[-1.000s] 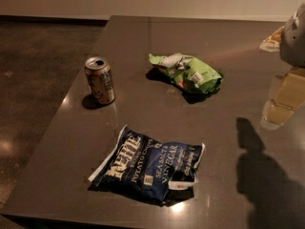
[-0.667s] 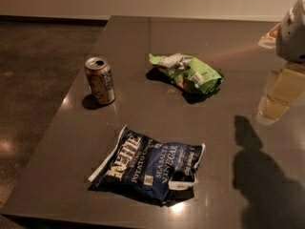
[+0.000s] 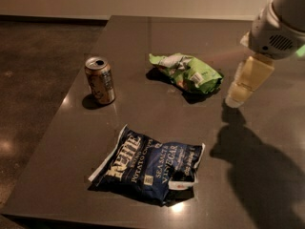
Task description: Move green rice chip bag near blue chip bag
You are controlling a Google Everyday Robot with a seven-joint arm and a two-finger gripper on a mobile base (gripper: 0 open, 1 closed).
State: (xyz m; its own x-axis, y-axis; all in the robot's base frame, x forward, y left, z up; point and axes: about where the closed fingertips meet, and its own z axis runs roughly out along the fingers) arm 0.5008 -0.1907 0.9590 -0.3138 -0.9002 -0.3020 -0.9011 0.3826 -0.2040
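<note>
**user1:** On the worktop (image 3: 267, 142), the green rice chip bag (image 3: 188, 72) lies crumpled mid-back, and the blue chip bag (image 3: 150, 166) sits up front, well apart.

**user2:** Yep, the hand (image 3: 237, 95) hangs beside the green one. Can't tell its grip. The can (image 3: 100, 80) is upright with its top opened.

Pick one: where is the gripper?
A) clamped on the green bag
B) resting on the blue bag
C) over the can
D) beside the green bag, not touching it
D: the gripper hangs beside the green bag with a strip of bare table showing between them. The can and the blue bag lie well away from it.
</note>
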